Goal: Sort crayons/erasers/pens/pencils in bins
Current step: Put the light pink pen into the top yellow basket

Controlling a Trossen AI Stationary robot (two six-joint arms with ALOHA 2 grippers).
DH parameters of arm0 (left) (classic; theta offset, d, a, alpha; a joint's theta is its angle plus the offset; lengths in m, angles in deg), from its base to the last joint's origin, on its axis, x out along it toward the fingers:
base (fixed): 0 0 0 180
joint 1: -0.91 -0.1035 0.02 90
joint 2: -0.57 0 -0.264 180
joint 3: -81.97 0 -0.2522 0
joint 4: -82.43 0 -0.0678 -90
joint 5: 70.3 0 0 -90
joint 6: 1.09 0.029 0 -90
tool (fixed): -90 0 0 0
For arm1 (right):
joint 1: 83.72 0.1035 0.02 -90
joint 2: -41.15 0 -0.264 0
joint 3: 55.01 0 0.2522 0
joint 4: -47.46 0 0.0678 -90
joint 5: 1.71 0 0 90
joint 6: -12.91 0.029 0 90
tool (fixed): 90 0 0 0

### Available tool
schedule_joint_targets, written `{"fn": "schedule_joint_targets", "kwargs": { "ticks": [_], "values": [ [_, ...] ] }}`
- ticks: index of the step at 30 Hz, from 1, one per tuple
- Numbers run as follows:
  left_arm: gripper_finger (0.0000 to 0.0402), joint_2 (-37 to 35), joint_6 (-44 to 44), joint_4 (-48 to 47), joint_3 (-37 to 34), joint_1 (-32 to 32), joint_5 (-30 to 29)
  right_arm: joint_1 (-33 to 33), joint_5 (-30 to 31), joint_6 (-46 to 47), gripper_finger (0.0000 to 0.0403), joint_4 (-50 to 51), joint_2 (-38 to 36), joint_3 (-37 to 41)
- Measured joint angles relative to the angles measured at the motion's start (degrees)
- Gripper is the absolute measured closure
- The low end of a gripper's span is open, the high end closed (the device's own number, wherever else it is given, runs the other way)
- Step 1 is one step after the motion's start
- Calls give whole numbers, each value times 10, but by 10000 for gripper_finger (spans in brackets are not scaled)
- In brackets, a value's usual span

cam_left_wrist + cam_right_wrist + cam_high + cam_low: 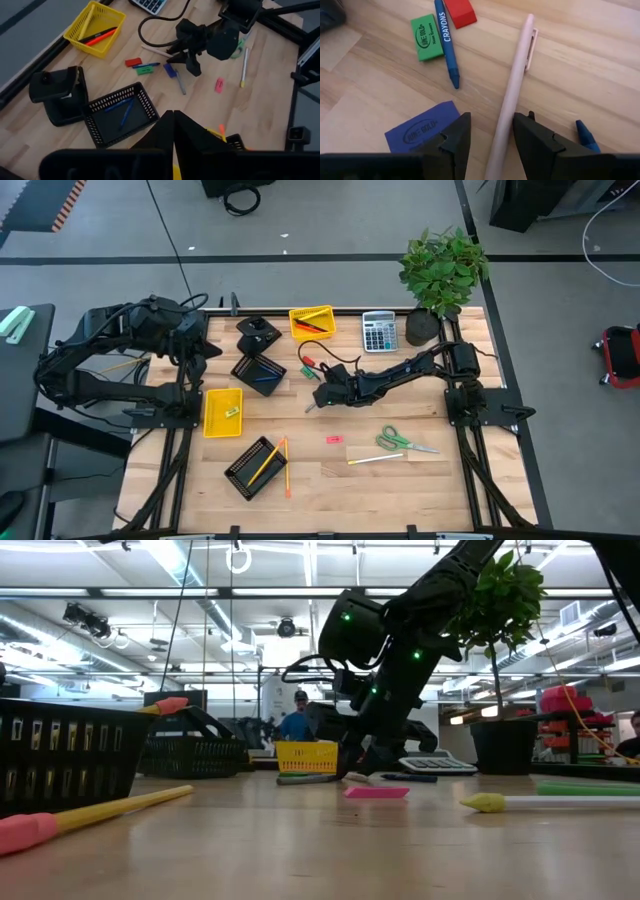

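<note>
Right wrist view puts you right over the job: your right gripper (491, 137) stands with its jaws partly open, one finger on each side of a pale pinkish pen (512, 95) lying flat on the wooden table (580, 65). Nothing is clamped yet; the pen's barrel runs between the fingers with bare wood showing on both sides. Just beside the fingers sits a blue eraser (422, 131), and farther out a blue crayon (446, 42) lies touching a green eraser (426, 37), with a red eraser (460, 11) next to them. A second blue crayon tip (585, 135) peeks past the other finger.

So the step in hand, as I read it, is picking up this pen. Your next move calls for closing on the barrel without nudging the blue eraser, then a carry to the yellow bin (311, 321) at the table's far edge, which already seems to hold pens, though from above its contents are hard to make out.

From the high view, the left gripper (195, 340) waits with its fingers closed, pulled back over the table's left side. Still loose on the table: a pink eraser (334, 439) and a pencil (375, 459) near the green scissors (400, 442).
</note>
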Motion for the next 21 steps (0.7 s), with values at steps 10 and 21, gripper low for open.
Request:
{"fn": "schedule_joint_targets", "kwargs": {
  "ticks": [10, 21],
  "values": [
    [379, 1, 49, 17, 0, 0, -18, 1, 5, -2, 249, -1, 0, 0],
    [386, 8, 83, 36, 0, 0, -18, 7, 57, 24, 249, -20, 19, 16]
  ]
}}
